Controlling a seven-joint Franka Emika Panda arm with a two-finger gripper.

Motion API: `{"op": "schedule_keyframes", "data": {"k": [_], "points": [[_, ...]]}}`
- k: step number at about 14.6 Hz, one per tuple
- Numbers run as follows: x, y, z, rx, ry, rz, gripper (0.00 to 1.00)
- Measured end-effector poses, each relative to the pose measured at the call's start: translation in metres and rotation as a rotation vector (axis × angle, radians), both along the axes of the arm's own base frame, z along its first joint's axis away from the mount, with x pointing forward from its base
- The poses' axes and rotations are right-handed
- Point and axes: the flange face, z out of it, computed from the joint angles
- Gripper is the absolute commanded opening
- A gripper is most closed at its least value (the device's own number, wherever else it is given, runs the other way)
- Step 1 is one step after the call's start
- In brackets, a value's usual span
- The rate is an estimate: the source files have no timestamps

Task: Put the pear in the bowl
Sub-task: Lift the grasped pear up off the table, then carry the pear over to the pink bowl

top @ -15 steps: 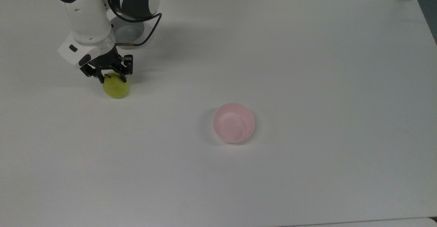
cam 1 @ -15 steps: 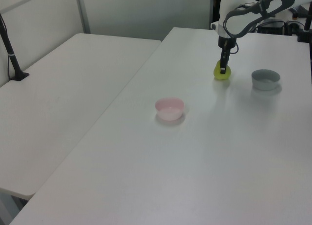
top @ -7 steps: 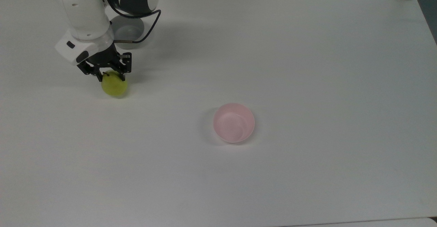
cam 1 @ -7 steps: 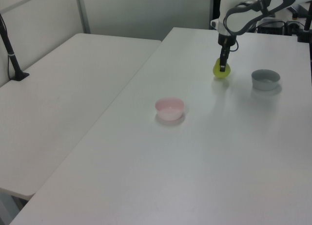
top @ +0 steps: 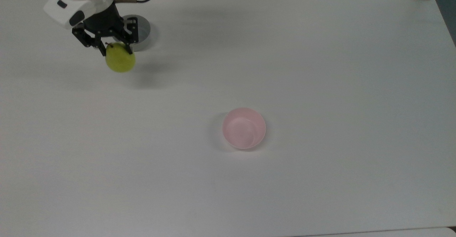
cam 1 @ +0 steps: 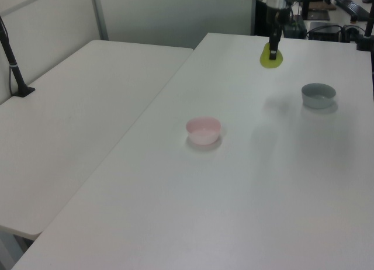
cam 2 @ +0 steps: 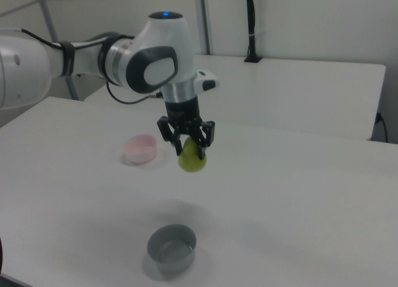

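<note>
- Plainly, the yellow-green pear (top: 120, 61) (cam 1: 272, 57) (cam 2: 191, 158) hangs off the white table (top: 320, 69) (cam 1: 245, 188) (cam 2: 298, 200), clamped at its narrow upper end between the two black fingers of the Franka gripper (top: 114, 48) (cam 1: 273, 52) (cam 2: 189, 151); its rounded body bulges out below the fingertips.
- In the right view the fruit's shadow lies on the tabletop underneath it, apart from the fruit itself, so the pear is clear of the surface.
- The gripper points downward from the white wrist, its jaws closed against the pear's sides.
- The grey bowl (top: 140, 37) (cam 1: 318, 94) (cam 2: 171, 245) stands on the table near the gripper: just to the top view's right of the fingers, partly covered by them; in the right view it sits below the held pear and nearer the camera.
- The pale pink bowl (top: 244, 128) (cam 1: 203, 130) (cam 2: 140, 148) rests upright on the table well apart from the gripper: toward the top view's lower right, toward the left view's lower left, and just off the right view's left of the fingers.
- Nothing lies inside the pink bowl.
- A second white table (cam 1: 76, 124) (cam 2: 298, 88) stands beside the first, farther from the gripper than either bowl.
</note>
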Motion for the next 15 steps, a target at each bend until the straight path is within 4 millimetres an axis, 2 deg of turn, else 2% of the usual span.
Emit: {"op": "schedule_keyframes", "data": {"k": [5, 8, 11, 15], "points": [[-0.016, 0.013, 0.068, 0.026, 0.050, -0.003, 0.00], [-0.020, 0.026, 0.098, 0.027, 0.031, -0.026, 0.00], [-0.016, 0.050, 0.109, 0.029, 0.012, -0.016, 0.00], [-0.010, 0.096, 0.110, 0.031, 0.007, 0.007, 0.00]]}}
